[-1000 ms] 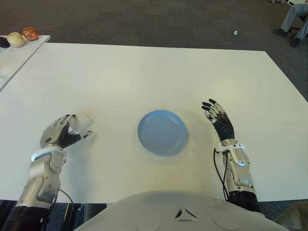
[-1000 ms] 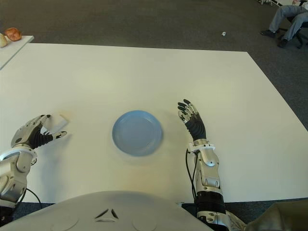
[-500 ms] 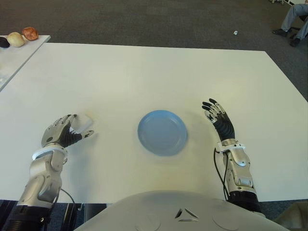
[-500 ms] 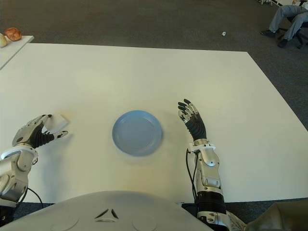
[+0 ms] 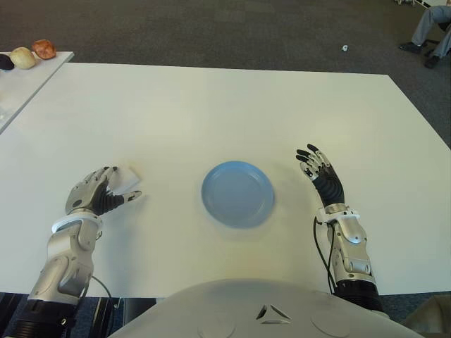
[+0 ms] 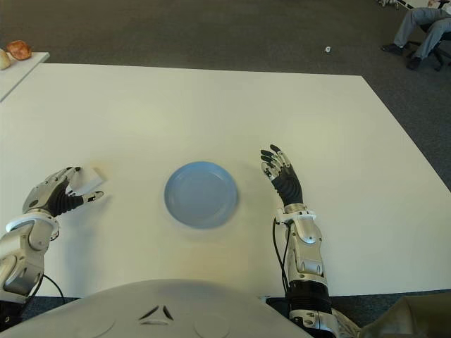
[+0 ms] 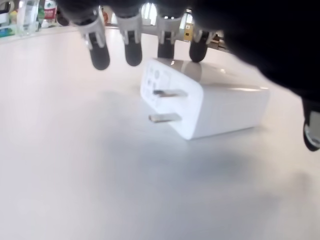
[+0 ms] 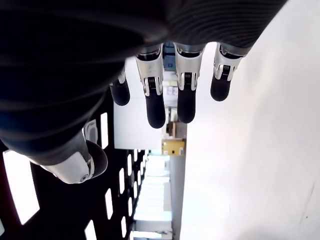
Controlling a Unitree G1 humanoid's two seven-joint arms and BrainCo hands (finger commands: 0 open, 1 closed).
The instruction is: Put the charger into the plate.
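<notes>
The white charger (image 7: 205, 110) lies flat on the white table (image 5: 211, 113), well to the left of the blue plate (image 5: 237, 193), which sits empty at the table's middle. The left hand (image 5: 95, 193) hovers over the charger with fingers spread and thumb out to the side; in the wrist view the fingertips (image 7: 133, 54) hang just above the block's far edge and nothing closes on it, so the hand is open and holds nothing. The right hand (image 5: 318, 174) shows to the right of the plate, fingers extended and relaxed, empty. The charger looks like a small rigid plastic block with two metal prongs (image 7: 170, 93) sticking out of one end face; it is probably light and stiff, and its smooth glossy sides may slip under a loose pinch. The sensible hold is across the two long flat sides, thumb against fingers, staying clear of the prong end, with firm enough pressure to lift it clear before carrying it over to the plate.
</notes>
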